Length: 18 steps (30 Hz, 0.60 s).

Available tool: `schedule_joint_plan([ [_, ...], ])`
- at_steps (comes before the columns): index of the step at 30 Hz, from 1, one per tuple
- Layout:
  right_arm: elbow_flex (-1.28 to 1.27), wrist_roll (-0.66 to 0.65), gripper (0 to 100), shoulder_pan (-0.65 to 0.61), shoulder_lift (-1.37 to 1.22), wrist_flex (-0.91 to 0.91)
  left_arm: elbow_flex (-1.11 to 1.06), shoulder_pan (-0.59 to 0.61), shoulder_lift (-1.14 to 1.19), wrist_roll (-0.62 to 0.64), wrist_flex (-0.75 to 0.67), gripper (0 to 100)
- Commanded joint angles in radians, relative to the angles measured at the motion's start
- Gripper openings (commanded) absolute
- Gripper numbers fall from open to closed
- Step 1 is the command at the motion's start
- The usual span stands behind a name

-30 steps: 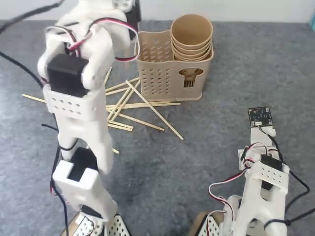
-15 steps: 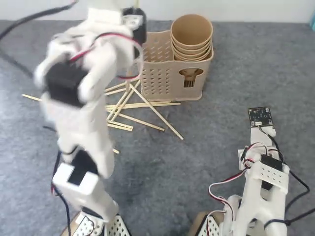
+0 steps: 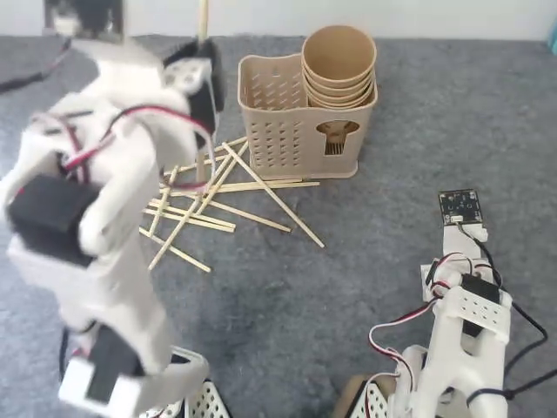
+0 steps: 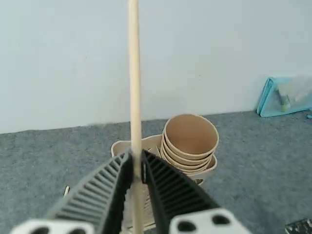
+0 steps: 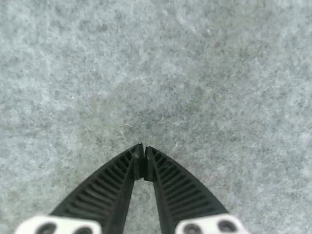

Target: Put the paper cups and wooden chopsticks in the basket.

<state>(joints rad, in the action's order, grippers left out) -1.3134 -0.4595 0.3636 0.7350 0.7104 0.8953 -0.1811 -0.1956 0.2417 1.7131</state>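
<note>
My left gripper [image 4: 136,163] is shut on one wooden chopstick [image 4: 133,73], held upright; from above that chopstick [image 3: 203,22] stands just left of the beige basket [image 3: 278,135], gripped by the left gripper [image 3: 204,87]. Several stacked paper cups [image 3: 339,57] sit in the basket's right half; they show as paper cups [image 4: 190,139] beyond the stick in the left wrist view. Several loose chopsticks [image 3: 235,196] lie crossed on the grey mat in front of and left of the basket. My right gripper [image 5: 142,163] is shut on nothing, low over bare mat at the near right.
The right arm [image 3: 461,313] stands folded at the near right, its camera board [image 3: 459,205] pointing down at the mat. A light blue object [image 4: 285,95] leans against the back wall at the far right. Open grey mat [image 3: 365,244] lies between the basket and the right arm.
The left arm has moved a little nearer and to the left with the chopstick, which now stands upright beside the basket. More loose chopsticks show on the mat. The right arm is still.
</note>
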Motion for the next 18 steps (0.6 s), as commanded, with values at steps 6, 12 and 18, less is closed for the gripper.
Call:
schedule_joint_plan([
  [6,0.006,-0.015,0.8,-0.004,0.03,0.008,-0.599,0.0,-0.218,0.003,-0.502,1],
  [12,0.006,-0.015,0.8,-0.004,0.03,0.008,-1.075,0.0,-0.35,0.011,-1.049,1],
  [18,0.006,-0.015,0.8,-0.004,0.03,0.008,-1.291,0.008,-0.391,0.011,-1.306,1],
])
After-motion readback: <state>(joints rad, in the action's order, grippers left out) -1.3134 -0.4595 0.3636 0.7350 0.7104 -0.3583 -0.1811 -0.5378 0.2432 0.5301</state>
